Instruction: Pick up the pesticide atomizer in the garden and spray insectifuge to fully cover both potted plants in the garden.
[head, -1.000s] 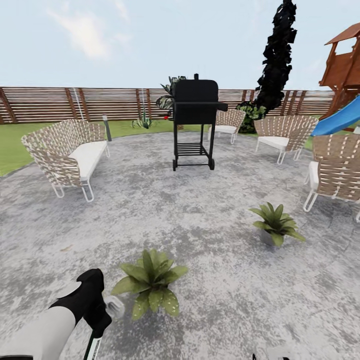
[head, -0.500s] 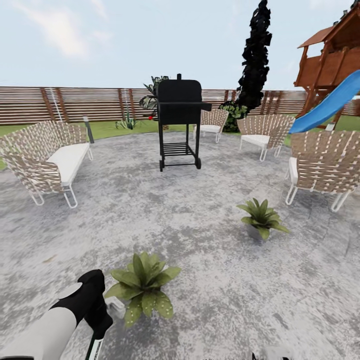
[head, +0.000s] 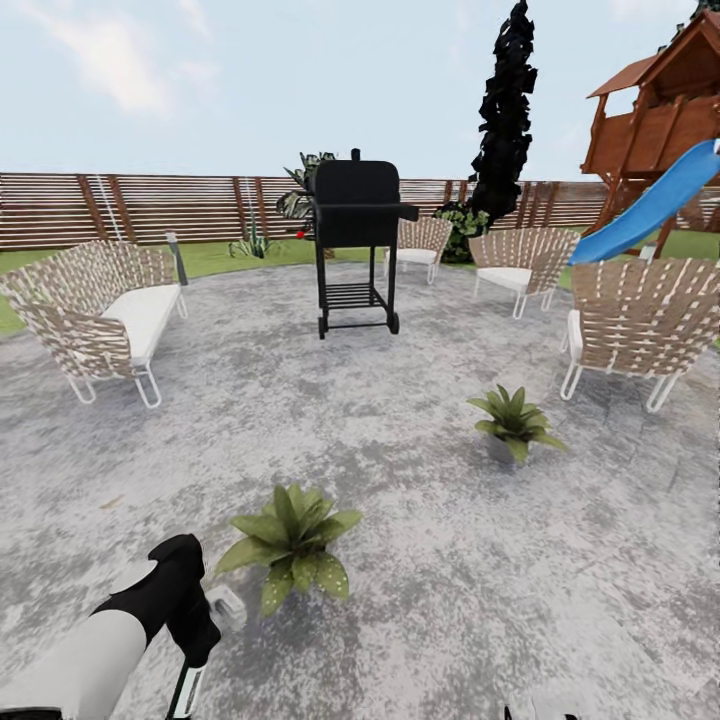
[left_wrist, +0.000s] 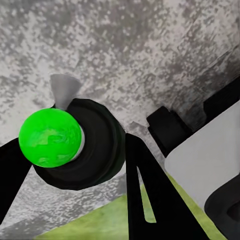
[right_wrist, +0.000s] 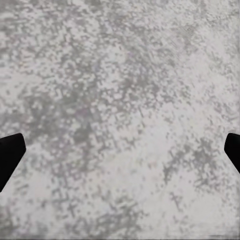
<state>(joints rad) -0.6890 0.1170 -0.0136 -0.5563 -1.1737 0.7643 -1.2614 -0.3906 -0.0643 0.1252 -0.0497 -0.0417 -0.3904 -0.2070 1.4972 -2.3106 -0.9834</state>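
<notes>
- The paving (head: 420, 480), round, grey and mottled, covers most of the garden in the head view; lawn (head: 215, 258) and a brown slatted fence (head: 140, 208) lie behind it.
- A playhouse (head: 660, 110) with a blue slide (head: 650, 208) stands far right, a dark tall tree (head: 505, 110) beside it.
- A woven sofa (head: 95, 315) sits at the left, woven chairs (head: 640, 325) at the right and back.
- A black grill (head: 355, 245) stands upright in the middle, well apart from the plants.
- Near plant (head: 290, 545): low green rosette on the paving, just beside the left arm (head: 130, 625). White specks dot its front leaves.
- Far plant (head: 515, 422): a smaller rosette to the right, near the closest chair.
- Left pincer (left_wrist: 75, 165): clenched on the atomizer (left_wrist: 80, 142), a dark bottle with a green round top and a pale nozzle, held low over the paving beside the near plant.
- Right pincer (right_wrist: 120, 150): released, its dark tips wide apart at the frame edges over bare paving.
</notes>
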